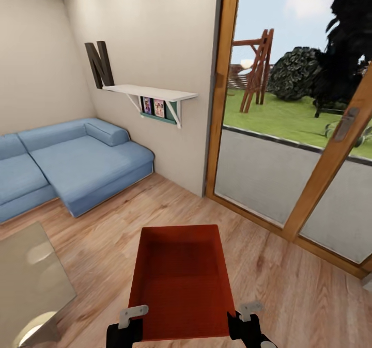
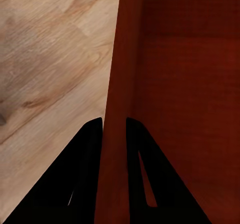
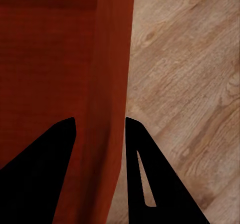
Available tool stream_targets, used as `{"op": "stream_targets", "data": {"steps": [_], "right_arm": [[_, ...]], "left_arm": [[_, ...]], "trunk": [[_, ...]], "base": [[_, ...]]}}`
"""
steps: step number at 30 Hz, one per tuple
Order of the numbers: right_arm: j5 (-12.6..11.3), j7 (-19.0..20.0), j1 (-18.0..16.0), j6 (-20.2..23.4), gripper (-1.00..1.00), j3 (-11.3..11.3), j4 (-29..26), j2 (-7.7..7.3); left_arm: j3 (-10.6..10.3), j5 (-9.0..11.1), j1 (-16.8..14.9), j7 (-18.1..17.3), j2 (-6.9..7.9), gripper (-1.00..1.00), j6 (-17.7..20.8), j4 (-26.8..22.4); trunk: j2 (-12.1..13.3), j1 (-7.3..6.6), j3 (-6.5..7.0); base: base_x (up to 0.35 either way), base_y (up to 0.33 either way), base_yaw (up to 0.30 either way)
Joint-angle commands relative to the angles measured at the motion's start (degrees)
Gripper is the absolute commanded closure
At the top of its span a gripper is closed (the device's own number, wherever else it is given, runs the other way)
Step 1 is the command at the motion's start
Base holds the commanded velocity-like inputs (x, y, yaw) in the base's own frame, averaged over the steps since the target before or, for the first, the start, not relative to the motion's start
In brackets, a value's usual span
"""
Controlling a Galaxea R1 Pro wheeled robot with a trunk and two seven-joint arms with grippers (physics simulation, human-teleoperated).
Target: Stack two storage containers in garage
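- An orange-red bin (image 1: 181, 281) is held level in front of the robot, above the wood-plank floor (image 1: 289, 291) of the living room, open top up and long axis pointing away from the robot.
- The left gripper (image 1: 133, 314) grips the bin's left wall near the corner nearest the robot; in the left wrist view its two dark fingers (image 2: 85, 174) sit one on each side of that thin wall (image 2: 114, 134), closed on it.
- The right gripper (image 1: 244, 311) grips the right wall the same way; in the right wrist view its fingers (image 3: 145, 174) straddle the wall (image 3: 112, 109), one inside the bin and one outside, clamped on it.
- The bin's inside looks empty, with a faintly ribbed base (image 2: 190, 109).
- Both wrist views show plank flooring below the bin's outer sides.
- To the left, a pale glass-topped coffee table (image 1: 31, 281) stands just beside the robot.
- Farther off on the left, a blue corner sofa (image 1: 72, 167) sits against the cream walls.
- Above the sofa's end, a white wall shelf (image 1: 150, 93) carries a large dark letter N (image 1: 99, 64), with small pictures (image 1: 153, 107) tucked beneath it.
- To the right, wood-framed glass doors (image 1: 330, 157) stand near the bin; through them show a lawn (image 1: 289, 118), a wooden frame (image 1: 257, 69) and dark bushes (image 1: 310, 72).
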Motion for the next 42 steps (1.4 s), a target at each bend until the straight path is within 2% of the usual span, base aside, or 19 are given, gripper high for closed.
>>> {"op": "stream_targets", "data": {"steps": [1,42], "right_arm": [[0.43,0.83,0.00,-0.17,1.00,-0.48,0.02,1.12],[0.43,0.77,0.01,-0.17,1.00,-0.39,0.05,1.12]], "left_arm": [[-0.08,-0.87,-0.05,0.64,-0.08,1.00,0.49,-0.15],[-0.08,-0.87,-0.05,0.64,-0.08,1.00,0.49,-0.16]], "trunk": [[-0.12,0.03,-0.11],[-0.12,0.03,-0.11]], "base": [[0.000,0.000,0.295],[0.000,0.000,0.295]]}}
